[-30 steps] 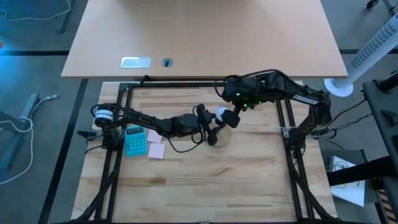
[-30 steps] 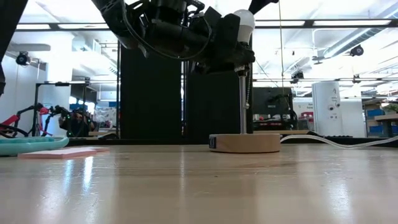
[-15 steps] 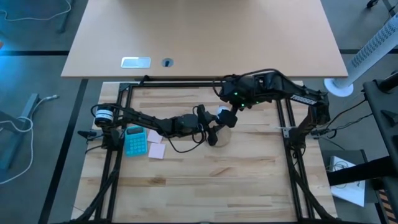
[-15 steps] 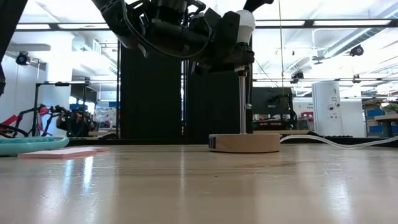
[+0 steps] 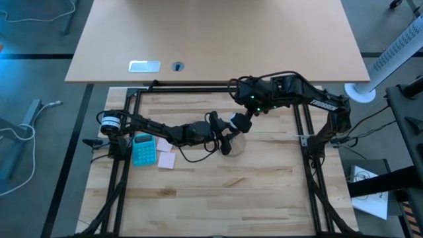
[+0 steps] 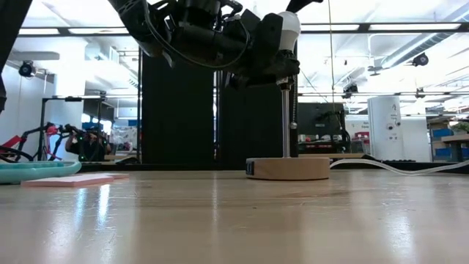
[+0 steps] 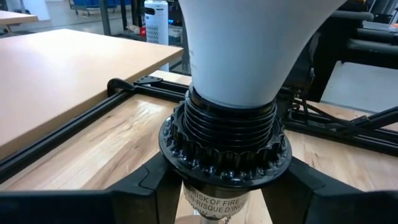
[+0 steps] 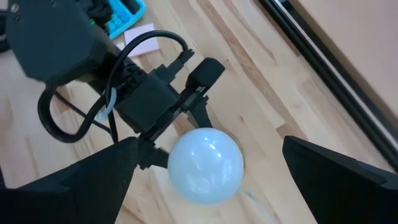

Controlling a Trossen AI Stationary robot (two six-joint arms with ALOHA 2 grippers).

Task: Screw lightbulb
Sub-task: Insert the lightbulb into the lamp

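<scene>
The white lightbulb stands upright, its ribbed screw base sticking into the black socket collar of a small lamp. The lamp has a thin rod on a round wooden base that rests on the table. My left gripper is shut on the socket under the collar. My right gripper is open above the bulb, its two fingers standing wide on either side of the bulb without touching it. The bulb's top also shows in the low view. My left gripper pinches the socket body just below the toothed collar between its two fingers. The fingers come level from the table's left side and lie across the upright socket. The lamp stays upright with its wooden base on the table.
A teal calculator and pink sticky notes lie at the table's left. A pale cord runs from the lamp base toward the right. Black frame rails border the table top. Bare wood lies toward the near edge.
My right gripper has shifted a little toward the table's far left above the bulb. The bulb, the lamp and my left gripper have stayed where they were.
</scene>
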